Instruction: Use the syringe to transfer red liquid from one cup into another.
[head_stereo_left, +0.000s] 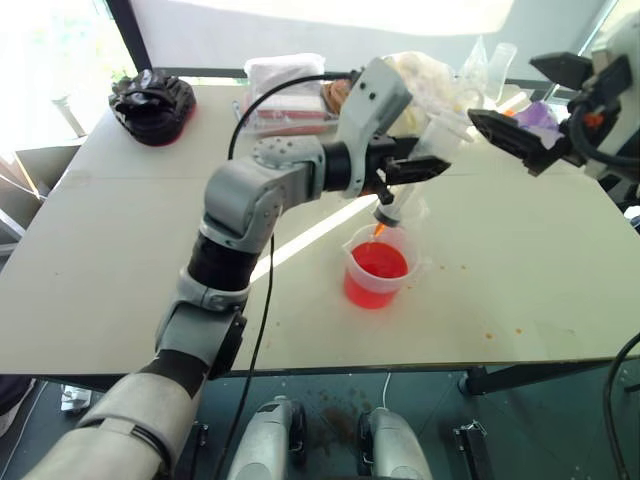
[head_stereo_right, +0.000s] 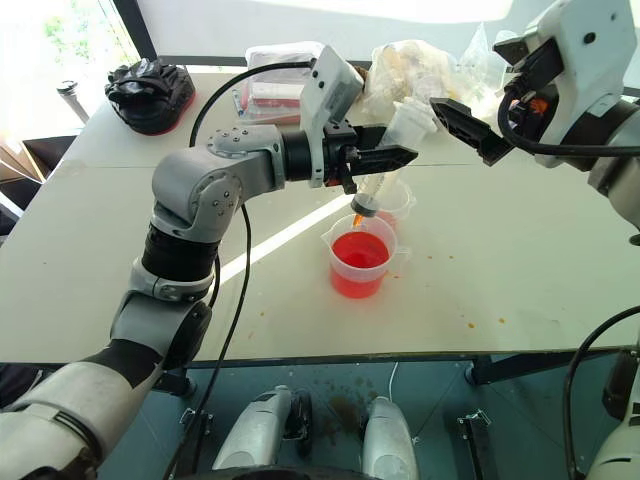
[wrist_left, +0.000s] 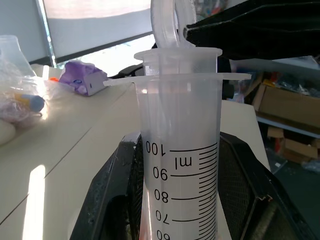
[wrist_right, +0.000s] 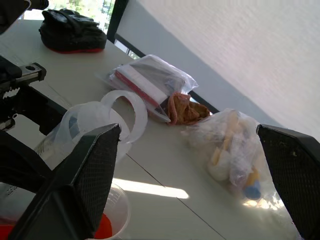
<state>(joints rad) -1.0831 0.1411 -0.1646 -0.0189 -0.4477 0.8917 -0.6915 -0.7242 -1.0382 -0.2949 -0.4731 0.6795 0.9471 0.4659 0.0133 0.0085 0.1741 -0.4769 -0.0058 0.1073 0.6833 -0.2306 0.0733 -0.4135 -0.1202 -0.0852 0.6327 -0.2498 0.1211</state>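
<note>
My left gripper (head_stereo_left: 415, 168) is shut on the barrel of the clear syringe (head_stereo_left: 397, 203). It holds the syringe tilted, and the orange nozzle tip (head_stereo_right: 357, 218) points down just above the larger spouted cup (head_stereo_left: 352, 252). That cup stands near the table's middle and holds the red liquid (head_stereo_left: 379, 262). The smaller clear beaker (head_stereo_right: 397, 200) stands right behind it. In the left wrist view the plunger ring (wrist_left: 165, 25) sits close above the barrel's flange. My right gripper (head_stereo_right: 492, 92) is open, just beyond the plunger ring (wrist_right: 125, 112), with nothing between its fingers.
A black bundle (head_stereo_left: 152, 105) lies at the table's back left. Clear plastic bags with items (head_stereo_left: 285, 85) (head_stereo_left: 430, 72) and a purple pack (head_stereo_left: 540, 115) lie along the back edge. Small red drops (head_stereo_left: 490, 333) spot the table (head_stereo_left: 120, 290) to the right of the cups.
</note>
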